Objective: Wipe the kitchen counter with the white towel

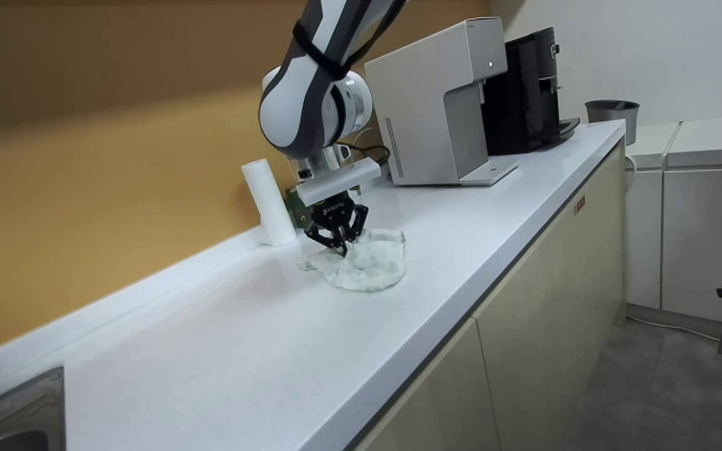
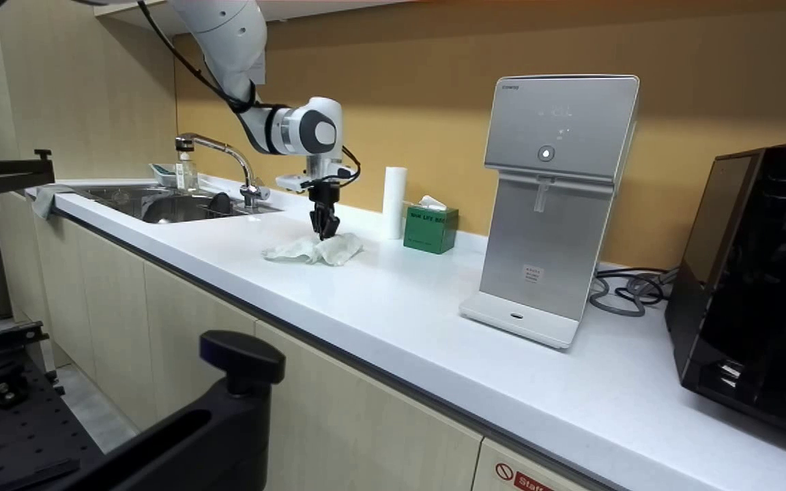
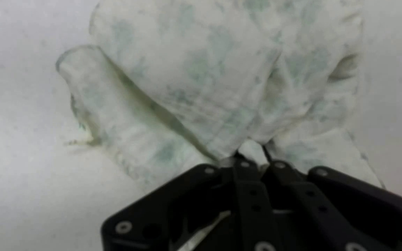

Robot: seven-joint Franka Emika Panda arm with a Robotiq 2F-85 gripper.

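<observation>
The white towel (image 1: 373,266) has pale green patches and lies crumpled on the white counter (image 1: 229,363). It shows in both exterior views, also here (image 2: 338,251), and fills much of the wrist view (image 3: 194,69). My gripper (image 1: 343,248) points down over the towel, and it also shows in an exterior view (image 2: 325,235). In the wrist view the gripper (image 3: 255,157) is closed with a bunched bit of towel between its fingertips. The rest of the towel spreads around the fingers on the counter. The very fingertips are hidden in the folds.
A white paper roll (image 1: 270,203) and a green tissue box (image 2: 430,228) stand by the wall behind the gripper. A grey water dispenser (image 2: 557,204) and a black machine (image 2: 761,293) stand farther along. A sink (image 2: 161,204) with a faucet (image 2: 229,153) is at the opposite end.
</observation>
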